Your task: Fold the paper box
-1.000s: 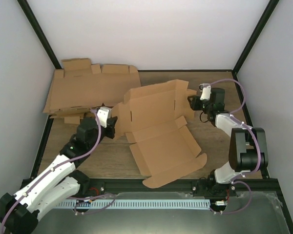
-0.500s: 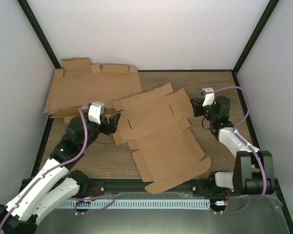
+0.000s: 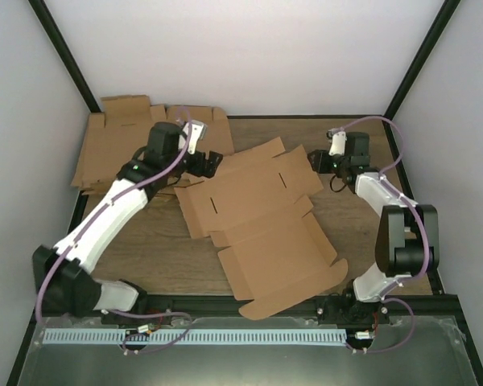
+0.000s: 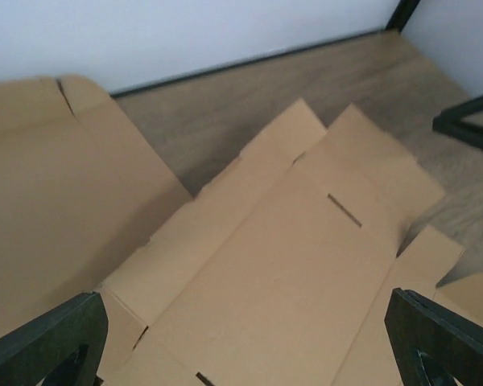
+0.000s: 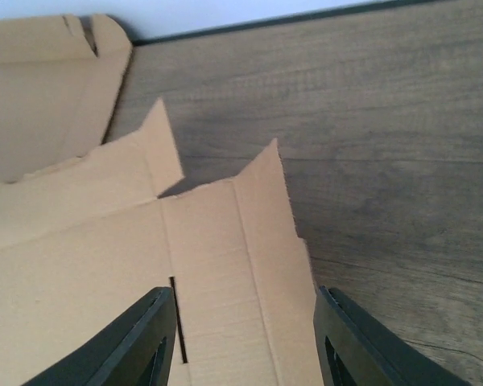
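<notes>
The paper box [image 3: 258,217] lies flat and unfolded on the wooden table, a brown die-cut sheet with flaps and slots. My left gripper [image 3: 208,164] hovers at its far left edge, jaws wide open. In the left wrist view the sheet [image 4: 290,265] fills the space below the two spread fingers [image 4: 48,342], and nothing is between them. My right gripper [image 3: 315,163] is at the sheet's far right corner. The right wrist view has its open fingers [image 5: 137,342] on either side of a corner flap [image 5: 225,265], not touching it.
A pile of flat brown cardboard blanks [image 3: 117,149] lies at the back left, partly under the box's far edge and also in the left wrist view [image 4: 56,201]. Black frame posts and white walls enclose the table [image 3: 362,233]. Bare wood shows at the right.
The box's raised panel has dropped flat. My left gripper let go of the left flap, opened wide and swung back toward the pile. My right gripper opened wider at the right corner.
</notes>
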### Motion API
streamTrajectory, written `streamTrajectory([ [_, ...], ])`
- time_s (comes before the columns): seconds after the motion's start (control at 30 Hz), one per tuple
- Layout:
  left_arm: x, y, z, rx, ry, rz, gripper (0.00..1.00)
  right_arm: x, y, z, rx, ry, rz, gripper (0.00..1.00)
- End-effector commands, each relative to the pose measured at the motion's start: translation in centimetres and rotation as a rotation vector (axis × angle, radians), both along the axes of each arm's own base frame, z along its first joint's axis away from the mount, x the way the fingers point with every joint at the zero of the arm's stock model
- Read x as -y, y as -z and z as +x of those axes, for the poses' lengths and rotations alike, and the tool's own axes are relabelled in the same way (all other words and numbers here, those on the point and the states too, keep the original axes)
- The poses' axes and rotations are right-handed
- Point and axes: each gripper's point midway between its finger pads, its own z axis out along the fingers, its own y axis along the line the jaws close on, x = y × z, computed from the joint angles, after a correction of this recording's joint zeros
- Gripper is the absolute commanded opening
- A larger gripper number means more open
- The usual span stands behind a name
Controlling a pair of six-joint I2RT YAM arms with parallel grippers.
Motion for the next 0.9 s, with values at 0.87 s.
streamTrajectory([
  [0.87, 2.5, 11.1, 15.9, -0.324, 0.161, 0.057, 0.93, -1.6, 7.6, 3.8, -0.231, -0.137, -0.041, 0.21],
])
